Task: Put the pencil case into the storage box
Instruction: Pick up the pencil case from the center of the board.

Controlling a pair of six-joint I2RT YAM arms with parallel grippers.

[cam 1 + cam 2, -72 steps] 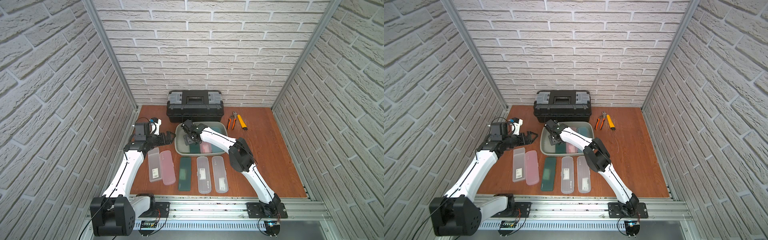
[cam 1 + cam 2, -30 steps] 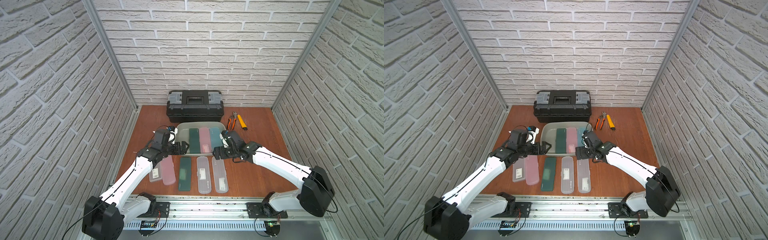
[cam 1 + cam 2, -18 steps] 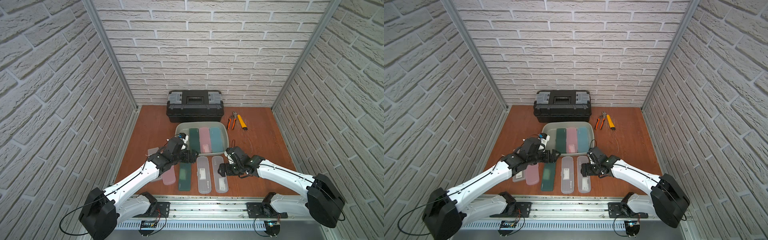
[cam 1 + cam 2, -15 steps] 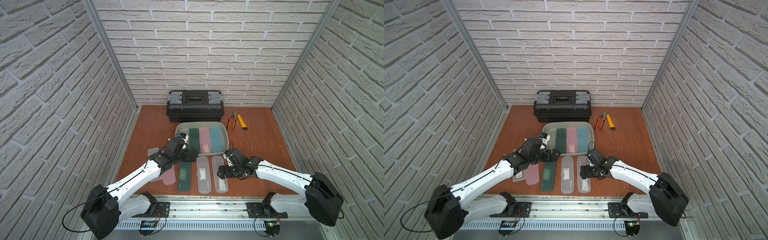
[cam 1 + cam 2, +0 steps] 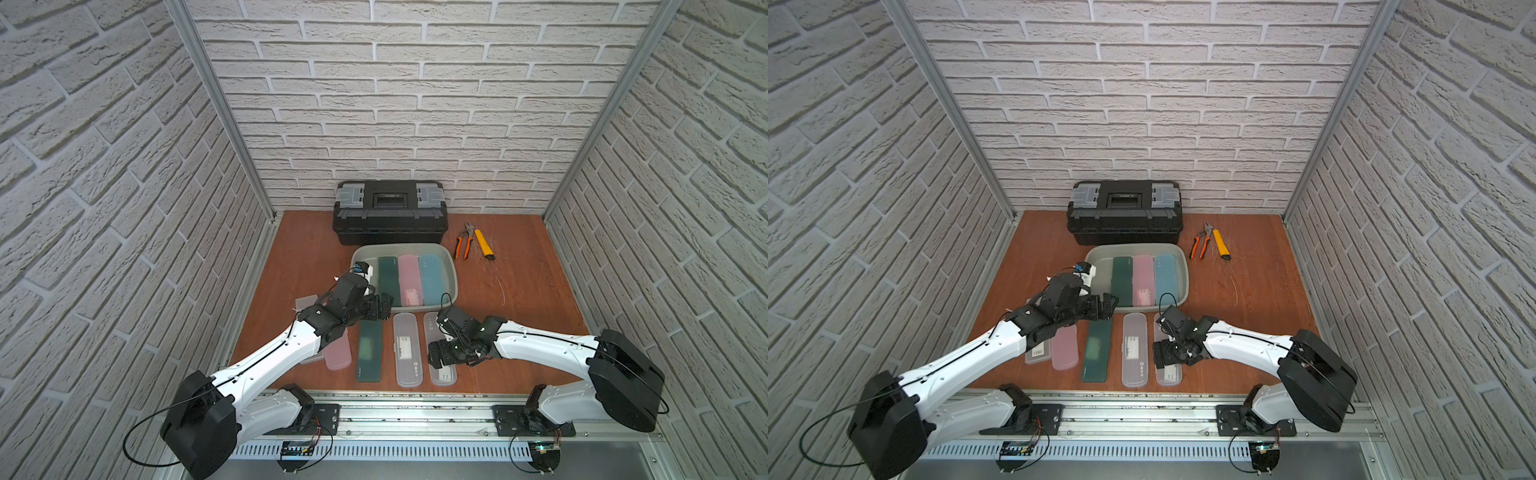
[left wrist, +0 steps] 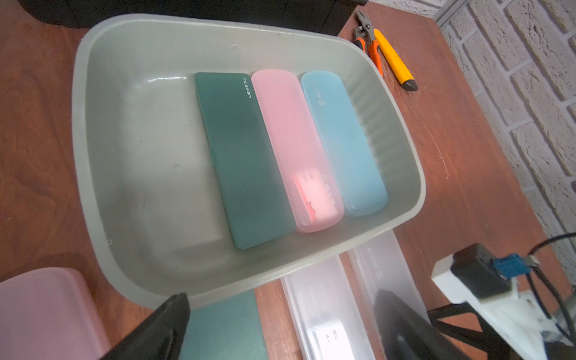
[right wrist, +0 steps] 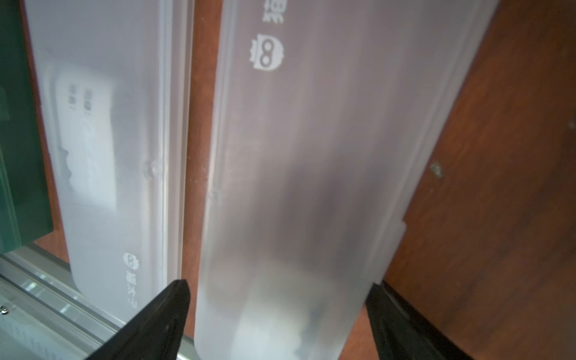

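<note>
Table [image 5: 519, 316]: storage box [image 5: 399, 248] sits mid-table in front of the black toolbox [image 5: 390, 224].

Frosted pencil case [image 7: 296, 187] lies flat on the table, not in the box. It is rightmost in the row in front of the box. Its long axis runs front to back, parallel to its neighbours.

Right arm reaches in low from the right, with the wrist bent down. A second ago the right gripper [image 5: 440, 355] hovered by the box's near corner. Now it straddles the case's near half, jaws wide and not clamped.

Left gripper [image 5: 380, 309] is spread open and has shifted from the box's left side to its front rim.
</note>
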